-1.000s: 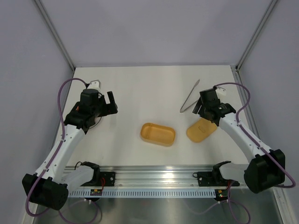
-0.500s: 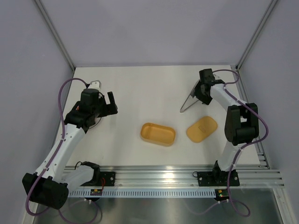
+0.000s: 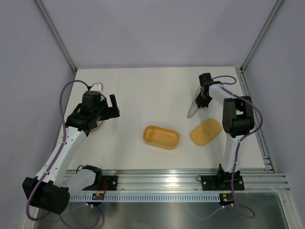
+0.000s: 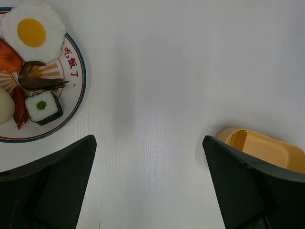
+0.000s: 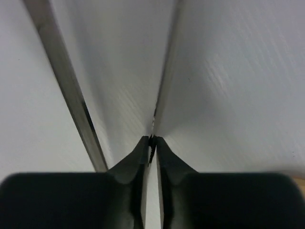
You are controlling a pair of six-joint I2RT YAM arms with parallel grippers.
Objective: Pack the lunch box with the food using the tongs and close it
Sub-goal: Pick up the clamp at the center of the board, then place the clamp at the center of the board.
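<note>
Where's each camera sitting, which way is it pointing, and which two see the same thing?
Top external: above and behind the bases, looking down on the table; both arms show.
Left wrist: above the table, facing down at food on a plate and the lunch box; left gripper open at the bottom.
Right wrist: low, looking along the tongs; right gripper pinching one arm.
Shared: top external and left wrist both see the lunch box.

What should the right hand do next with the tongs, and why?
Probably lift a little, straight up. The right hand looks pinched on one arm of the tongs, which seem to lie on the table, while the food waits on the plate across the table.
</note>
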